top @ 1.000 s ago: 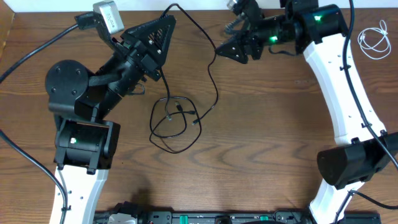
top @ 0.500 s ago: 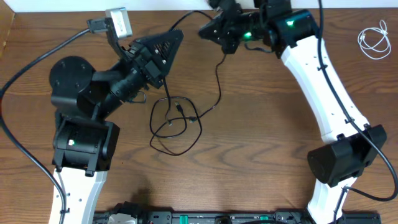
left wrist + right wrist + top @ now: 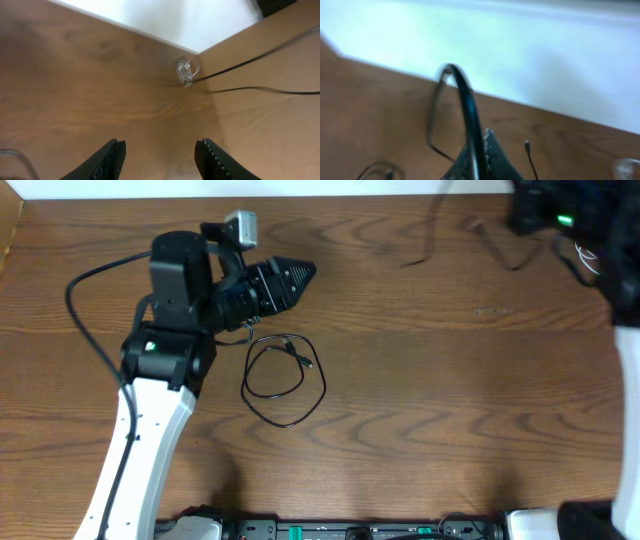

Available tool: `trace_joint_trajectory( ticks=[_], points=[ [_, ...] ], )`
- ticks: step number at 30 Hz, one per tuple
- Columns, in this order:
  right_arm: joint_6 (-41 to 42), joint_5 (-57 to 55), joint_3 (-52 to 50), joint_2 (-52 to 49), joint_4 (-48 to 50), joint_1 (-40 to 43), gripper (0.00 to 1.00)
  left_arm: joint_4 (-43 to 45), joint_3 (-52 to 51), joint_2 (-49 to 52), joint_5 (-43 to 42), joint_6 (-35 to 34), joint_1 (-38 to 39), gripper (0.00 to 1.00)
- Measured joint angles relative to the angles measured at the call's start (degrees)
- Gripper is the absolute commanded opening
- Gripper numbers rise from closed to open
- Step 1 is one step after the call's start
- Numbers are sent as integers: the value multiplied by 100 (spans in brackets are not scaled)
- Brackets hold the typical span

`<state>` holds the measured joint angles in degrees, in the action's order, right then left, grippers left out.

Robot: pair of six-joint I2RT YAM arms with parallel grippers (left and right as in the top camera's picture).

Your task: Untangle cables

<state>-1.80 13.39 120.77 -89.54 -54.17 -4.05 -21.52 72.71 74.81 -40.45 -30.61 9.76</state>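
The black cable (image 3: 285,380) lies in a loose loop on the table just below my left gripper (image 3: 300,275). In the left wrist view my left gripper (image 3: 162,150) is open, with only bare wood between the fingers. A second black cable hangs as blurred strands (image 3: 430,240) toward the far right corner. There my right gripper (image 3: 482,145) is shut on the second black cable (image 3: 470,110), which arches up out of the jaws. The white cable (image 3: 186,72) sits coiled at the far table corner. In the overhead view my right arm (image 3: 560,210) mostly hides it.
The table's far edge meets a white wall (image 3: 520,45) close behind my right gripper. A thick black arm wire (image 3: 90,275) curves beside the left arm base. Bare wood (image 3: 450,410) stretches between the two arms.
My left gripper let go of the second black cable, opened and swung right. My right gripper shut on that second cable and pulled it to the far right corner, leaving the loop on the table.
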Motion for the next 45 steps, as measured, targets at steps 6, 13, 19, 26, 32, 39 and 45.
trace_joint_trajectory(
  ticks=[6,13,19,26,32,39,45],
  points=[
    [81,-315,24,234,-127,911,1,-691,2,326,238,664,0,50],
    [304,-531,22,11,-223,2208,1,-955,2,332,544,1110,0,50],
    [839,-706,22,-354,-254,3213,1,-1150,2,332,614,1165,0,50],
    [1532,-1530,22,-909,-334,3845,1,-1169,2,332,616,1252,0,50],
    [2229,-2876,22,-1681,-551,3856,1,-1296,2,332,619,1266,0,50],
    [2951,-3488,22,-2999,-1056,3866,2,-1432,2,332,629,1266,0,50],
    [3283,-3469,-4,-3877,-1596,3873,99,-1429,2,332,629,1266,0,50]
  ],
)
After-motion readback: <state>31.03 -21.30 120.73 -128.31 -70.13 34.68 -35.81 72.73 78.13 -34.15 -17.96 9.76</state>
